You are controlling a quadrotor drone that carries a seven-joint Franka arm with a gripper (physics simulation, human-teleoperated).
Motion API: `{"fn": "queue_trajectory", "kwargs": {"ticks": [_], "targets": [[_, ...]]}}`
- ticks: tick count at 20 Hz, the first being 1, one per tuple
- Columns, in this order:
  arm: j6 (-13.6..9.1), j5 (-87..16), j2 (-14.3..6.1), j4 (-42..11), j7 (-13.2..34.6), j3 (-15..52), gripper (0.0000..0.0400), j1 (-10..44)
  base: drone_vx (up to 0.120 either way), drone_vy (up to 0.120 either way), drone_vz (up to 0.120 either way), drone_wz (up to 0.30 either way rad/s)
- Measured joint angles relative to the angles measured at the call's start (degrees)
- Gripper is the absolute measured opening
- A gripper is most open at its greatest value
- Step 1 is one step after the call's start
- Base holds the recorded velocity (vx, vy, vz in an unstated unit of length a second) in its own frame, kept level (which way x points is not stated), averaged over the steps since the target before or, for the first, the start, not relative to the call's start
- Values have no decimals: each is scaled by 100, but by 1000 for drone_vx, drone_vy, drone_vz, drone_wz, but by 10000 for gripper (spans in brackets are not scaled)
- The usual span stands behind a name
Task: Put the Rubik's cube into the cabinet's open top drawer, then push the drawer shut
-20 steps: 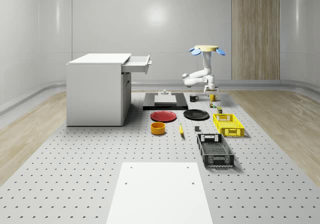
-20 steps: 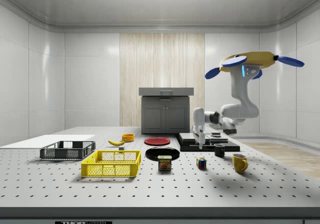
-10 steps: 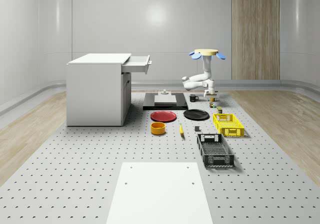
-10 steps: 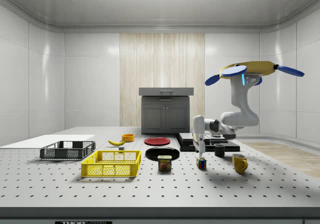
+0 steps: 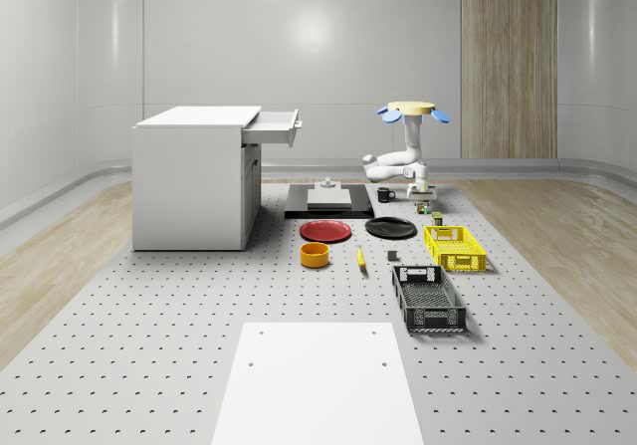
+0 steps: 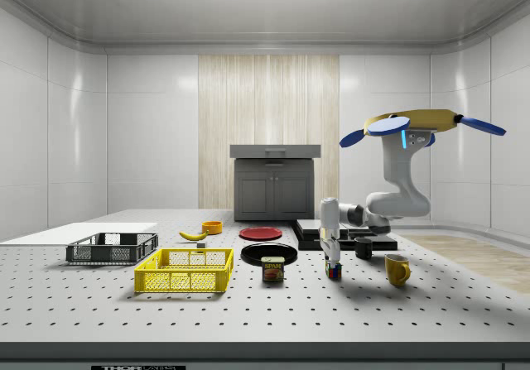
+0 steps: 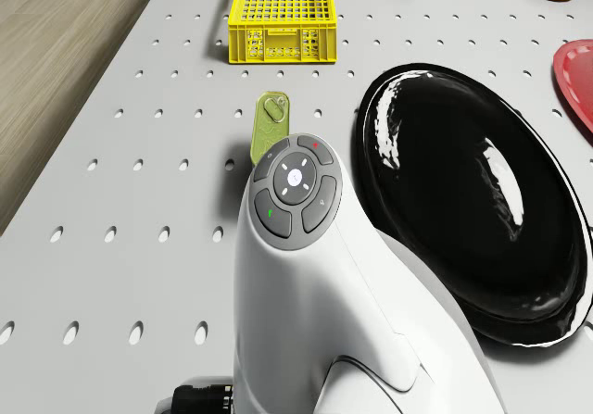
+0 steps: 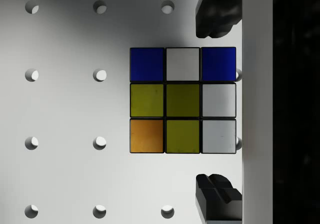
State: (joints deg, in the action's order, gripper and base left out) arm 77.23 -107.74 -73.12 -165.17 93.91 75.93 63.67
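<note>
While hovering over the table's [image 6: 248, 312] far-right end in the side view, I hang my arm elbow-bent, wrist pointing straight down.
My pincer [image 8: 218, 103] is spread wide, fingertips [image 8: 215, 16] straddling the Rubik's cube [image 8: 182, 100], not touching; cube sits on the table near the yellow mug [image 6: 397, 269].

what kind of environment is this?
Looks like a simulated lab test room: a perforated grid table, a white cabinet and scattered test objects such as a yellow crate, with the drone hovering over the table.
</note>
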Motion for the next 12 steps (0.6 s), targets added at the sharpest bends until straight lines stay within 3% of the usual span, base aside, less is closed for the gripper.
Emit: {"fn": "queue_trajectory", "kwargs": {"ticks": [12], "targets": [[427, -274, -321, 82, -1, -363, 400, 30, 0, 0, 0, 0]]}}
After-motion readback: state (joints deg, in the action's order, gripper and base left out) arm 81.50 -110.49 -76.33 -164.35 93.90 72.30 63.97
